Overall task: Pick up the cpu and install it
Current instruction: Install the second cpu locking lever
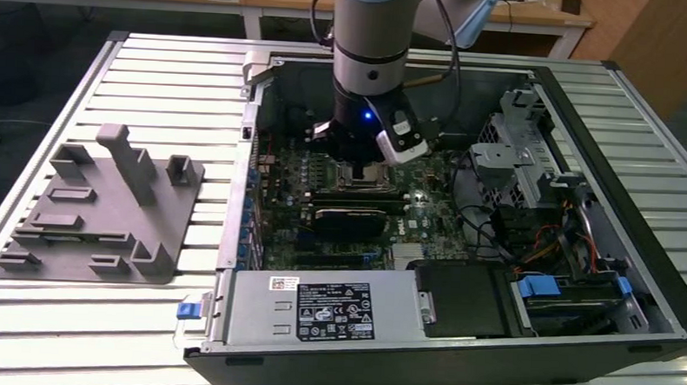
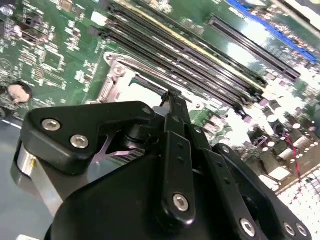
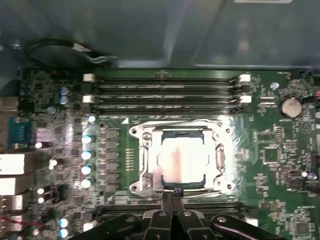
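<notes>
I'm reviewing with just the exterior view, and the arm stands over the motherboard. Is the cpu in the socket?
Observer: Yes. In the first wrist view the cpu lies flat inside the socket.
Operator: Is the gripper holding anything?
Observer: No. The gripper is shut, fingertips together with nothing between them, at the socket's edge.
Operator: Any memory fitted?
Observer: One of the memory slots beside the socket has a stick in it.
</notes>
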You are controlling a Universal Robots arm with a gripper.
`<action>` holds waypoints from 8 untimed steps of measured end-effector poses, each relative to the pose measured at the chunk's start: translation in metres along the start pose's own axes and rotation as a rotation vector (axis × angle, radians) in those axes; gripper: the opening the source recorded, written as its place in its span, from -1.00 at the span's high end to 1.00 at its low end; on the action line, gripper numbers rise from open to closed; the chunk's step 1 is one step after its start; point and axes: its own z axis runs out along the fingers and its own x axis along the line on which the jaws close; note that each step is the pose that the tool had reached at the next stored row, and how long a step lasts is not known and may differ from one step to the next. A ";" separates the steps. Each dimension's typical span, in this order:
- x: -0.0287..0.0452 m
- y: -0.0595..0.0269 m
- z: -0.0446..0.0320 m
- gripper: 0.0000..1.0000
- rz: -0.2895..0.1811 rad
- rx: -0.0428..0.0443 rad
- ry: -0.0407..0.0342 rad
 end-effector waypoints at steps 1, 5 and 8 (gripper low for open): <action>-0.0021 0.0008 0.0002 0.79 0.000 0.0002 0.0001; -0.0089 0.0054 0.0013 0.79 0.001 0.0014 0.0004; -0.0129 0.0094 0.0020 0.79 0.002 0.0026 0.0005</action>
